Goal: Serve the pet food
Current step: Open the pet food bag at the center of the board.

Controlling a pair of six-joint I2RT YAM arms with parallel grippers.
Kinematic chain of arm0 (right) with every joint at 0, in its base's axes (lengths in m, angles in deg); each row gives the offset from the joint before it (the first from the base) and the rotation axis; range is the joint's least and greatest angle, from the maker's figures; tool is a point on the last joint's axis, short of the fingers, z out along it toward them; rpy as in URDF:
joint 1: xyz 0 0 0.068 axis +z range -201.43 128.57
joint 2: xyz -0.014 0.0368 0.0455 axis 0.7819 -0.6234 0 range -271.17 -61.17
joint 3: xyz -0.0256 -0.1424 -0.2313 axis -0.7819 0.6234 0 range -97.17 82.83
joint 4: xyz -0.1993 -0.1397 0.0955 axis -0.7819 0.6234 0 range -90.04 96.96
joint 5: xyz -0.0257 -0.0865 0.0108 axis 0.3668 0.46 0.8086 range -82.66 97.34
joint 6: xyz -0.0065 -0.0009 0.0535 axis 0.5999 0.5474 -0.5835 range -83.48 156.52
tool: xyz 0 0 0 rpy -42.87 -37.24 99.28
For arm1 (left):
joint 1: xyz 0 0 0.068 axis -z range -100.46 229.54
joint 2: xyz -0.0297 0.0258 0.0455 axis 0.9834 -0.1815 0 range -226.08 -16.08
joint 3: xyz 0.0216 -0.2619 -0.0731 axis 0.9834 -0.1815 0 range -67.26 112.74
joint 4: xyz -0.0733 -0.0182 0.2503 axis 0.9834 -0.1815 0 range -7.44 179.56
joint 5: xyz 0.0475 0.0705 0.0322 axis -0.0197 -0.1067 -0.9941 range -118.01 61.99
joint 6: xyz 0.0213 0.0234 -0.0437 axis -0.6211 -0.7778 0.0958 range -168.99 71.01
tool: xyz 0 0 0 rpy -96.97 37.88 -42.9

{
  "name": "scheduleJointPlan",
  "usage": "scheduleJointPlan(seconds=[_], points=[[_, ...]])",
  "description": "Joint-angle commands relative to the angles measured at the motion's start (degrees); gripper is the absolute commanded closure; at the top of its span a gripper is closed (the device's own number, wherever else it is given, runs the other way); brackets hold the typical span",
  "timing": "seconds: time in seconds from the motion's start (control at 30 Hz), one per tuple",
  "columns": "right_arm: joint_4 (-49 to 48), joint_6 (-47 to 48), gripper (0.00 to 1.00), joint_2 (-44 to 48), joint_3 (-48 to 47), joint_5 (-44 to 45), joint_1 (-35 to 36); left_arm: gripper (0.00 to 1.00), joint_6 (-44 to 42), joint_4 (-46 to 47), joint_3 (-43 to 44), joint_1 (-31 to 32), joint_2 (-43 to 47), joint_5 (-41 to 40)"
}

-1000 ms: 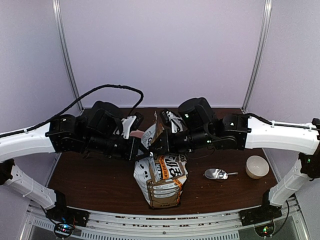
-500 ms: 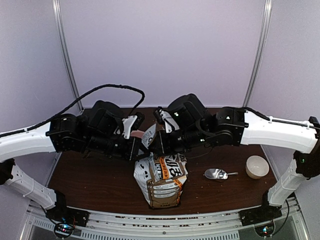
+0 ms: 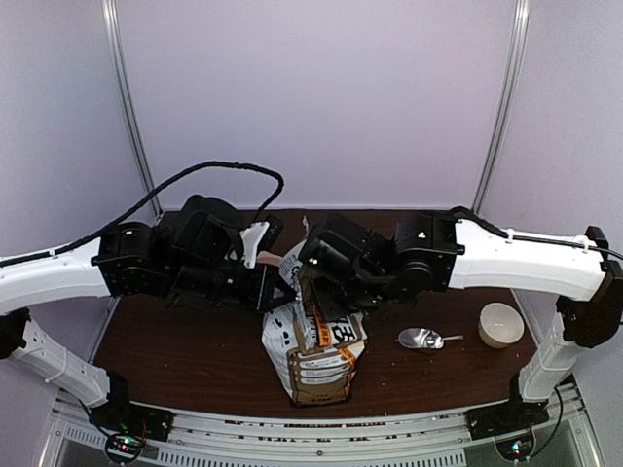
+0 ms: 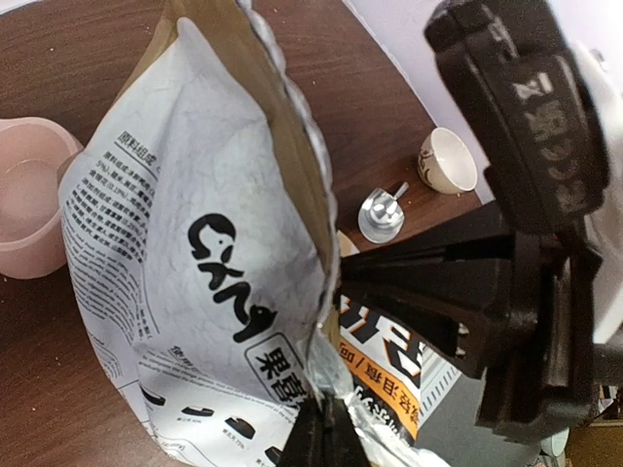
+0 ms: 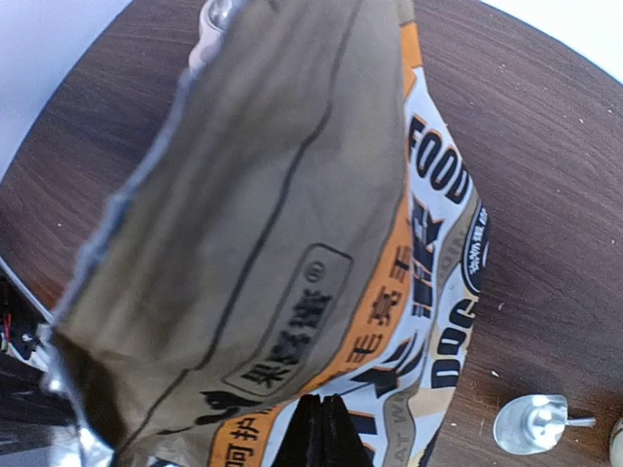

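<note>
The pet food bag [image 3: 313, 352], white, grey and orange, stands upright at the table's middle front. It also shows in the left wrist view [image 4: 195, 243] and in the right wrist view [image 5: 273, 224]. My left gripper [image 3: 275, 292] is shut on the bag's top left edge, where the foil lining shows [image 4: 326, 443]. My right gripper [image 3: 310, 294] is shut on the bag's front panel near the top [image 5: 322, 428]. Both arms meet over the bag's mouth. The kibble is hidden inside the bag.
A shiny metal scoop [image 3: 423, 339] lies right of the bag, and a small cream cup [image 3: 500, 324] stands further right. The pink feeder [image 4: 24, 195] sits behind the bag on the left. The right arm's black gripper body [image 4: 506, 243] is close beside my left wrist.
The right arm has swung left and turned over the bag, bringing its gripper down to the bag's top. The bag's upper flap has shifted with it. The left arm has barely moved.
</note>
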Motion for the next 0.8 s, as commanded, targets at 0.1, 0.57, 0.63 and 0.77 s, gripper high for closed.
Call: scheduleJointPlan(seconds=[0.1, 0.57, 0.63, 0.77], points=[[-1.49, -2.41, 1.00, 5.73, 4.52, -1.26, -1.45, 1.00, 0.00, 6.94, -1.91, -0.24, 1.86, -2.22], [-24.00, -7.15, 0.69, 21.41, 18.47, -26.92, -4.78, 1.00, -1.99, 16.87, -4.05, -0.36, 2.15, 4.53], [-25.11, -7.00, 0.69, 20.61, 18.45, -27.47, -4.70, 1.00, -1.99, 16.71, -3.81, -0.38, 1.87, 4.69], [-25.71, -7.18, 0.73, 19.22, 18.16, -26.77, -4.76, 1.00, -1.98, 16.00, -3.60, -0.41, 1.90, 4.15]])
